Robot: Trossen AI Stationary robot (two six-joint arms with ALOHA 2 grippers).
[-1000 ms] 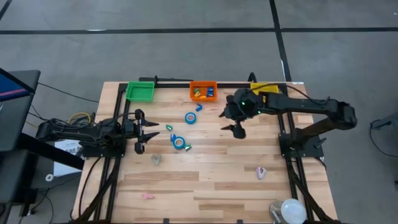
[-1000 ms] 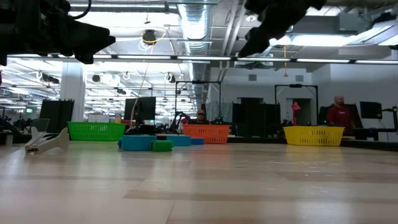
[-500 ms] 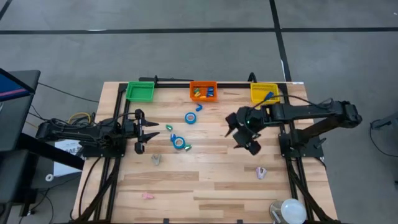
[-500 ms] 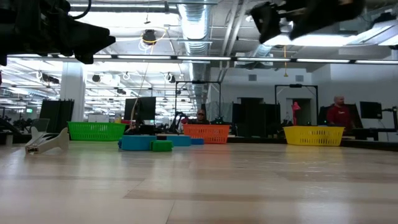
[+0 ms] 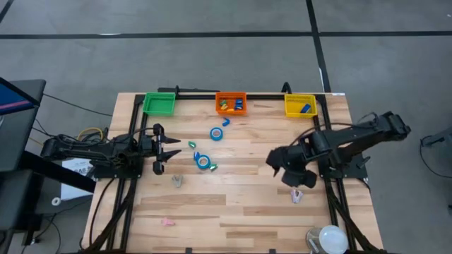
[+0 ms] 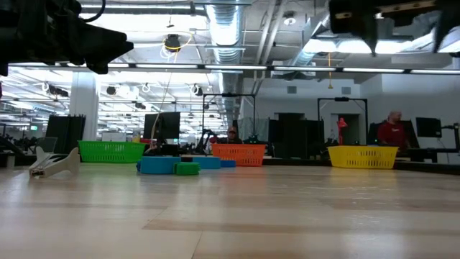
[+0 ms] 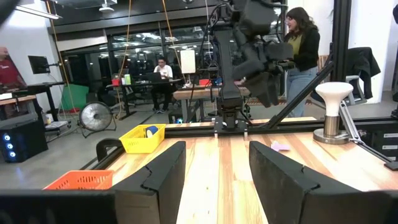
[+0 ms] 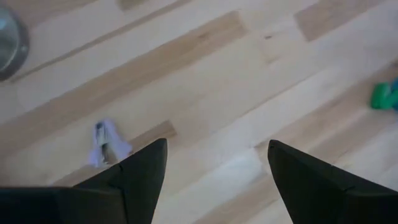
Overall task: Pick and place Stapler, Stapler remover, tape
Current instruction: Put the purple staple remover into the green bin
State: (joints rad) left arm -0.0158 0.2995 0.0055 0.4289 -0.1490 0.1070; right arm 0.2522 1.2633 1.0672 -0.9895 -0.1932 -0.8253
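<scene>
Just changed: your right gripper [image 5: 288,168] has swung away from the far bins and now hangs over the near right of the table, fingers spread and empty, close to a pale staple remover [image 5: 297,195]
Meaning: you look to be lining up the next pick, that remover
Left gripper [image 5: 167,147]: unmoved at the left edge, fingers parted, holding nothing
Tape count: two blue rolls loose mid-table, one [image 5: 216,132] nearer the orange bin [image 5: 231,96], one [image 5: 203,161] nearer you
Remover count: three pale ones on the wood, [image 5: 178,180] and [image 5: 168,221] the others
Bins: three – green [image 5: 159,104], orange, yellow [image 5: 299,105]
</scene>
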